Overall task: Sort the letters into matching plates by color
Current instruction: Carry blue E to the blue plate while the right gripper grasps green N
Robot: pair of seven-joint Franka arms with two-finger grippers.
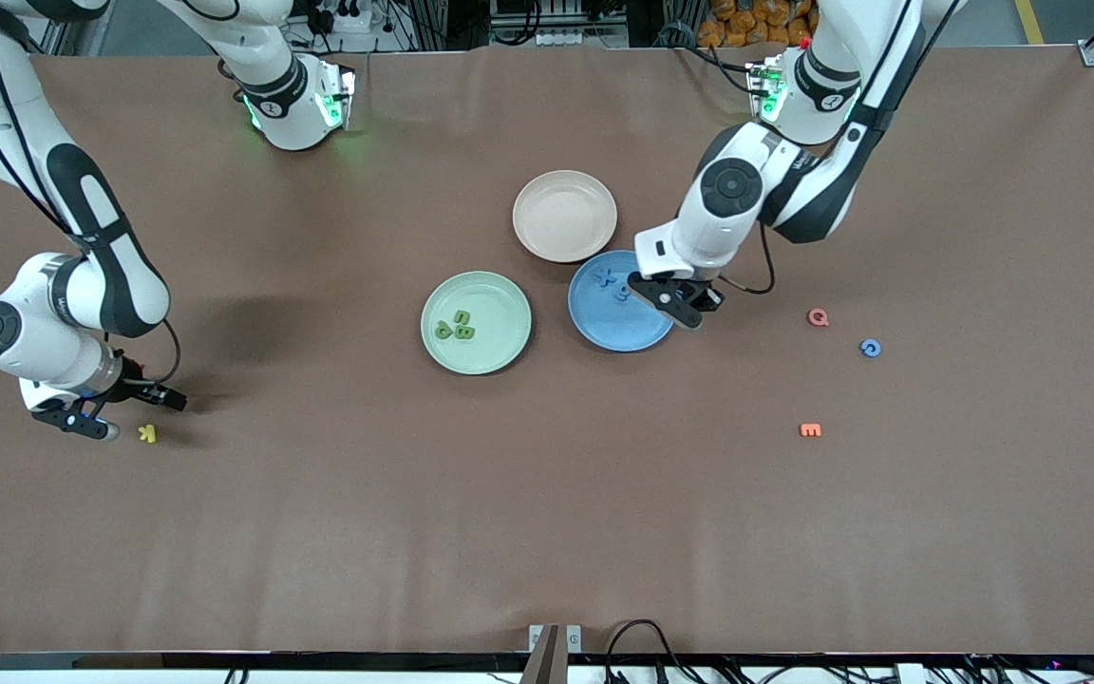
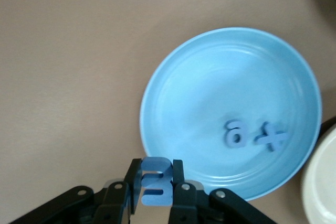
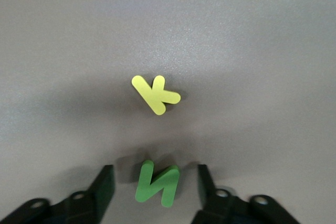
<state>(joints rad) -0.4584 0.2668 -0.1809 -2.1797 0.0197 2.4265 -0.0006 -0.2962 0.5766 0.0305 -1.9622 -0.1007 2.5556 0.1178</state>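
left gripper [image 1: 689, 312] hangs over the blue plate [image 1: 604, 328] at its rim toward the left arm's end, fingers clenched on a blue letter [image 2: 156, 181]. two more blue letters [image 2: 255, 134] lie in that plate. another blue letter [image 1: 871, 348] lies on the table toward the left arm's end, w/ a red letter [image 1: 819, 317] just beside it & an orange letter [image 1: 810, 430] nearer the front edge

right gripper [image 1: 96, 418] is low at the table near the right arm's end, fingers apart either side of a green letter [image 3: 157, 183], not touching it in the right wrist view. yellow k [image 1: 147, 433] lies just beside

green plate [image 1: 499, 351] sits mid-table beside the blue plate w/ green letters [image 1: 457, 326] in it. beige plate [image 1: 565, 216] touches the blue plate's rim, farther from the front camera
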